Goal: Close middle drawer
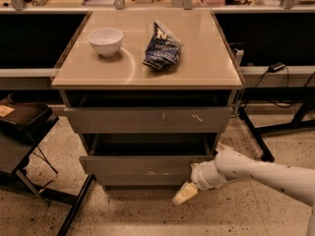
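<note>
Whether the jaws are apart or together cannot be told: the gripper is showing only as one pale yellowish lump. It is hanging low over the speckled floor, near the camera, just below and in front of the right end of the middle drawer. The white arm is reaching in from the right edge, and its wrist is overlapping the drawer front's right corner; contact cannot be made out.

The middle drawer is standing pulled out towards the near side, its plain grey front facing the camera and a dark gap showing behind it. Under it, the bottom front is sitting further back. Above it, the top drawer, marked with pale scratches, is also sticking out.

A dark stand is sitting to the left of the cabinet, and a black table leg is slanting down on the right.

Farther back, the beige tabletop is carrying a white bowl on its left side and a crumpled blue snack bag near its middle, the two lying apart.
</note>
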{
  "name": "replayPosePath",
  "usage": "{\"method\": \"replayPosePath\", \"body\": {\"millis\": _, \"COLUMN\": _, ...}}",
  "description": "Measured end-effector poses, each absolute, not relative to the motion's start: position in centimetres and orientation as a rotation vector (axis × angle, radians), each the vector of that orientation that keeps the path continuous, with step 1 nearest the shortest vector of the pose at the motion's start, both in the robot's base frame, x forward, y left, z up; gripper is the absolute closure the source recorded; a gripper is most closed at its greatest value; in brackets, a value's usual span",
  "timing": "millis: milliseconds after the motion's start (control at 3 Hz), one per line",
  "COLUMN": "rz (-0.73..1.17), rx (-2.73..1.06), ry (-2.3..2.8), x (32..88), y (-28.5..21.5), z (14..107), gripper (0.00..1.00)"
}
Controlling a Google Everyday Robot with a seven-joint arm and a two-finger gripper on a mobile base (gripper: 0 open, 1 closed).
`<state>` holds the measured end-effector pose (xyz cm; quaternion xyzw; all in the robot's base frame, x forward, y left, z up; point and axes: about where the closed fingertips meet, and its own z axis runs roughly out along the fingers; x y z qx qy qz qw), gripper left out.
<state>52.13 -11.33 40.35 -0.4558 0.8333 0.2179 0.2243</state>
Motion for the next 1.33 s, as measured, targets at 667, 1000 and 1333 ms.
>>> {"method": "replayPosePath", "body": {"millis": 667, "rz": 0.690, "rx": -1.179, "ry": 2.397, "x": 55.4, "y": -12.0, "z": 40.1, "gripper": 0.00}}
{"method": "replayPosePath", "body": {"millis": 1000, "rz": 0.690, "rx": -1.179, "ry": 2.397, "x": 55.4, "y": -12.0, "z": 40.1, "gripper": 0.00}}
{"method": "replayPosePath", "body": {"millis": 1333, "rz": 0.664, "rx": -1.183, "ry": 2.408, "x": 55.6, "y": -11.9, "z": 40.1, "gripper": 0.00}}
